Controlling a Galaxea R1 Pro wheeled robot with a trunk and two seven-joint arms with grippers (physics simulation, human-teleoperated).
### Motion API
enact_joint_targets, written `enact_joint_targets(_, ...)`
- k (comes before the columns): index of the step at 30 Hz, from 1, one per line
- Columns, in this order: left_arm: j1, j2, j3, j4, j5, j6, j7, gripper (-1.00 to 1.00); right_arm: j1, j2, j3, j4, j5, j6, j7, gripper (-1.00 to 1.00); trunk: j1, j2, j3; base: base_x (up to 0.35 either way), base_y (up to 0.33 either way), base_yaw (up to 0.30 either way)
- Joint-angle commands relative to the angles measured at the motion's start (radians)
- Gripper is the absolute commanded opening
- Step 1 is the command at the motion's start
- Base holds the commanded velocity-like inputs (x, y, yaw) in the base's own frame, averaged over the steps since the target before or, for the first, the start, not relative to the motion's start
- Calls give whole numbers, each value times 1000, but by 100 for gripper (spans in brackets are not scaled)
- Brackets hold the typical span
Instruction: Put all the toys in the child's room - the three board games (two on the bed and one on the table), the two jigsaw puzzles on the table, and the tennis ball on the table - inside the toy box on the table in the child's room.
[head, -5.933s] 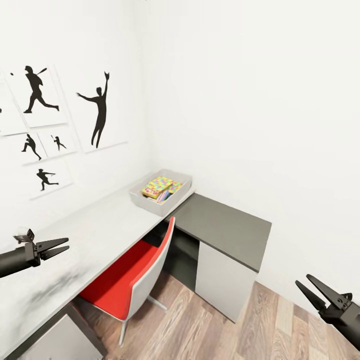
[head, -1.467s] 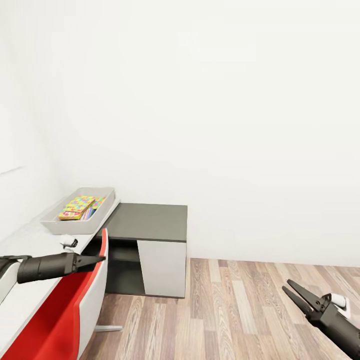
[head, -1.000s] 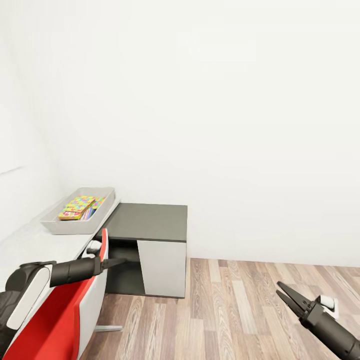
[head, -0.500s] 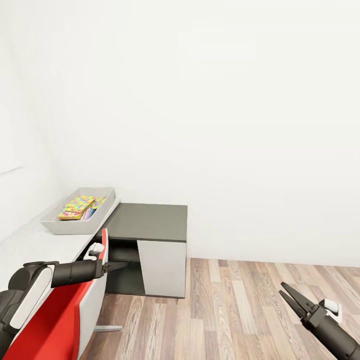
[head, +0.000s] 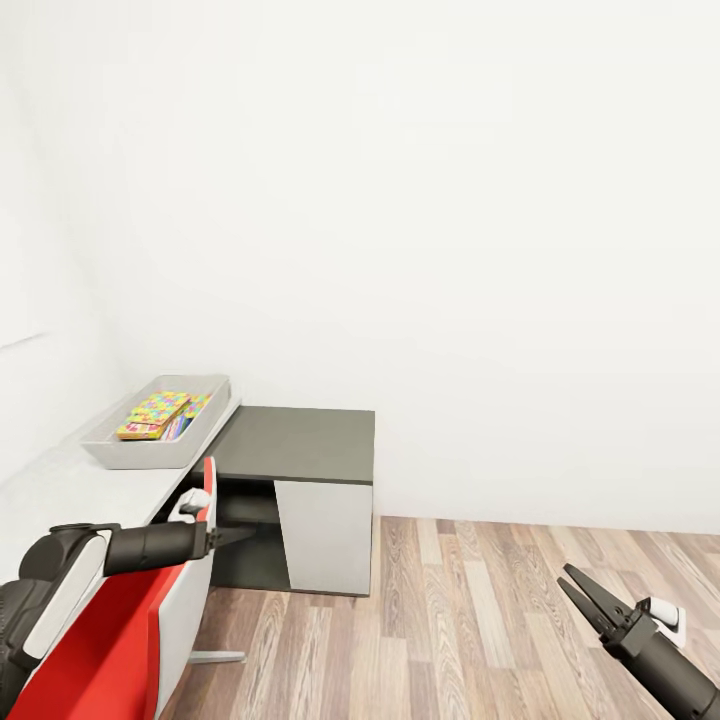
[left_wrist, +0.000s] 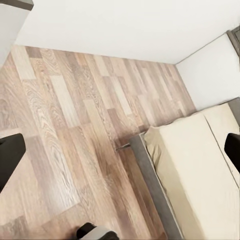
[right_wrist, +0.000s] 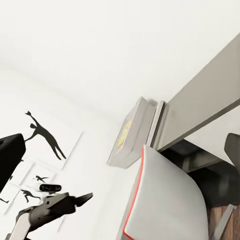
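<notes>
- The room has plain white walls (head: 450, 220) and a floor (head: 470, 620) of brown wood planks.
- The long light grey table (head: 70, 490) runs along the wall on the left of the head view. A lower dark grey cabinet (head: 300, 445) stands at its far end, touching it.
- The toy box (head: 130, 450) sits on the far end of the table, well beyond the left gripper's fingertips. Inside it lie the bright jigsaw puzzles (head: 155, 412).
- A red chair (head: 150, 620) with a white back is pushed up to the table.
- The left gripper (head: 240, 534) reaches out over the top of the chair, with nothing between its fingers. From the head view they look close together, so I cannot tell if it is open or closed.
- The right gripper (head: 578, 591) hangs low over the floor. Its two fingers are spread a little apart and hold nothing.
- In the left wrist view, the bed (left_wrist: 200, 165) with its cream mattress and grey frame stands on the wood floor, past the fingers.
- In the right wrist view, black sports posters (right_wrist: 47, 137) hang on the wall.
</notes>
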Motion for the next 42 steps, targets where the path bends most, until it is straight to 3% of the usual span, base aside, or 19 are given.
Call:
enact_joint_targets(1,-1,0,-1,0,-2,3,2,100,0,-1,0,-1,-4,6,-1,100,1,-2,-2,0,0,0)
enact_joint_targets(13,-1,-18,-5,2,-6,4,70,100,-6,-5,3,43,-2,16,-59,100,1,-2,-2,0,0,0)
enact_joint_targets(14,-1,-19,-6,2,-6,4,134,100,-6,-5,3,44,-2,16,-88,100,1,-2,-2,0,0,0)
enact_joint_targets(17,-1,-26,-7,2,-6,4,160,100,-6,-5,4,46,-1,15,-96,100,1,-2,-2,0,0,0)
enact_joint_targets(42,-1,-63,-8,17,-7,5,286,100,-7,-5,10,47,-4,18,-261,100,1,-2,-2,0,0,0)
